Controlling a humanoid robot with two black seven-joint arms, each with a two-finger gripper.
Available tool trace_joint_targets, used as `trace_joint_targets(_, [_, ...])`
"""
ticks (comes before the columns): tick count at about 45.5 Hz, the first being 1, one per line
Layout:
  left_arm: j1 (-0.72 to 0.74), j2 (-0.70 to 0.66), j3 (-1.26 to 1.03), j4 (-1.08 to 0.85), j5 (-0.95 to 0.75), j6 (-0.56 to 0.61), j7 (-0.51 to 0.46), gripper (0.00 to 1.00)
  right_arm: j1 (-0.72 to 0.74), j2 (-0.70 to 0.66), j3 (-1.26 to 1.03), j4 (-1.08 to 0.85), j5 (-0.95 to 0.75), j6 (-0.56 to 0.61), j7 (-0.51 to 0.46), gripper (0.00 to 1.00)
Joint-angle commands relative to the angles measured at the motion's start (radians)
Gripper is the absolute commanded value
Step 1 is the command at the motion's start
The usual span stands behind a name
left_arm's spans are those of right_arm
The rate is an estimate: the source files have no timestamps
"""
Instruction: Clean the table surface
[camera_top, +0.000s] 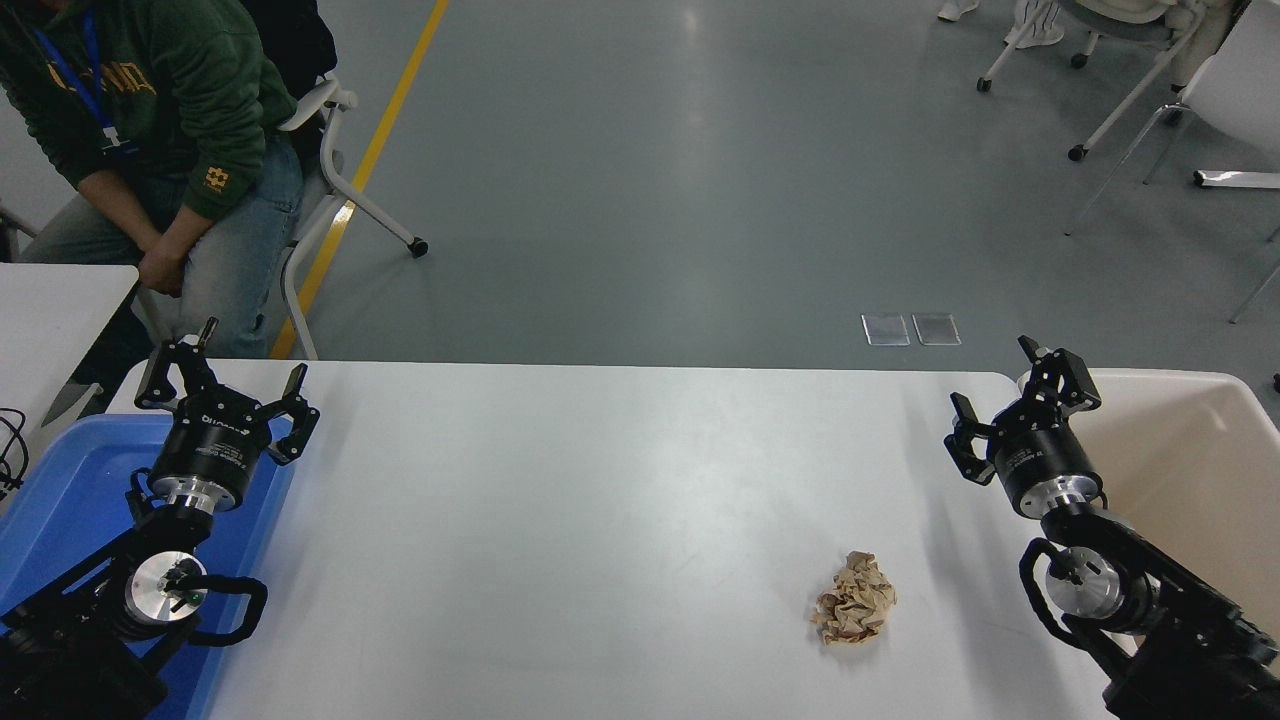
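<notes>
crumpled brown paper ball on the table surface, right pincer well apart

A crumpled paper ball lies on the bench toward its near right. A tray sits at the left edge, a bin beside the right edge, and a seated person beyond the far left corner.

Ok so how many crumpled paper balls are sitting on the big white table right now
1. The crumpled brown paper ball lies on the white table surface toward its near right, apart from the open right tool. Nothing appears to hide another.
</notes>
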Motion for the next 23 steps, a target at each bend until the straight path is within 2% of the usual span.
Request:
trace_joint_targets(1, [0.000,0.000,0.000,0.000,0.000,0.000,0.000,0.99,-0.036,-0.126,-0.098,0.221,-0.014,-0.066,-0.097,1.00])
trace_joint_targets(8, [0.000,0.000,0.000,0.000,0.000,0.000,0.000,0.99,-0.018,-0.218,-0.221,0.275,-0.040,-0.082,-0.105,1.00])
trace_joint_targets(23, [0.000,0.000,0.000,0.000,0.000,0.000,0.000,0.99,0.080,-0.400,-0.406,0.466,-0.077,-0.087,-0.194,1.00])
